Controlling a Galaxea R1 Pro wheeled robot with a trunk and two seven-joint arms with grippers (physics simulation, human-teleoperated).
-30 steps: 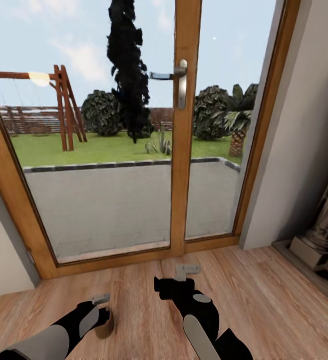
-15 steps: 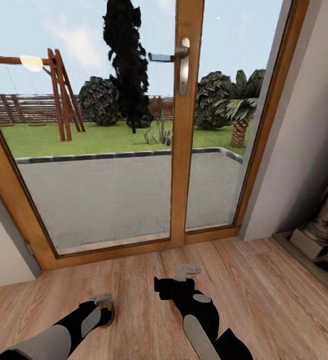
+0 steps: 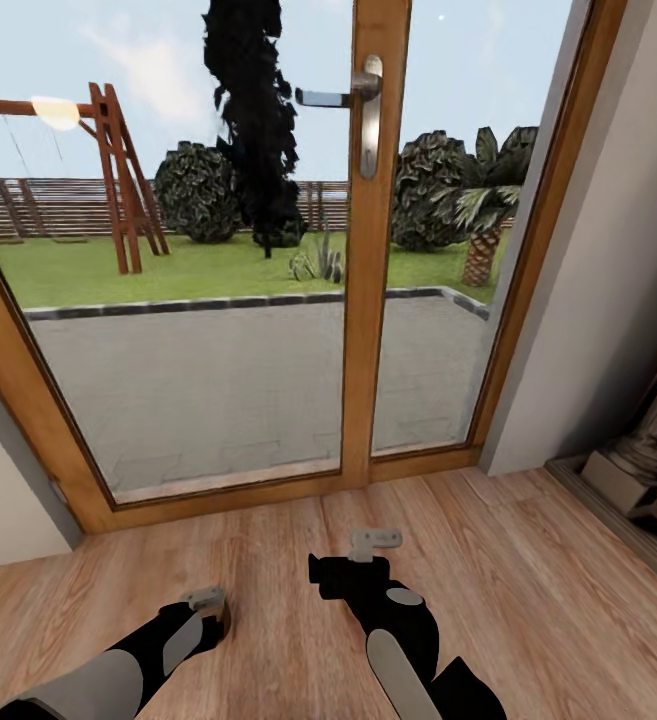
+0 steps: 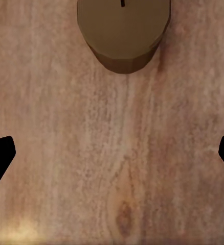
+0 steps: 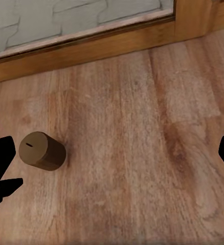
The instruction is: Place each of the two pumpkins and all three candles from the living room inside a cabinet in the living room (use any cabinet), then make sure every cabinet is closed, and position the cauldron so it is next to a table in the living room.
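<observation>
One candle [image 5: 42, 150], a short brown-beige cylinder with a dark wick, stands upright on the wooden floor [image 3: 508, 600]. In the left wrist view the candle [image 4: 123, 30] sits beyond the fingertips, outside the jaws. My left gripper [image 4: 112, 153] hangs just above the floor, open wide with bare planks between its fingers. In the head view the left gripper [image 3: 204, 600] covers nearly all of the candle. My right gripper [image 3: 375, 542] hovers over the floor a little to the right, open and empty [image 5: 112, 153]. Pumpkins, cabinet, cauldron and table are out of view.
A glass double door [image 3: 218, 380] in a wooden frame with a metal handle [image 3: 366, 115] stands directly ahead, with a garden behind it. A grey wall [image 3: 608, 300] and the base of an ornate grey fireplace [image 3: 648, 470] are at the right.
The view has tilted slightly toward the floor. The candle, which showed under the left gripper a second ago, now lies almost hidden behind it. Both grippers keep their pose.
</observation>
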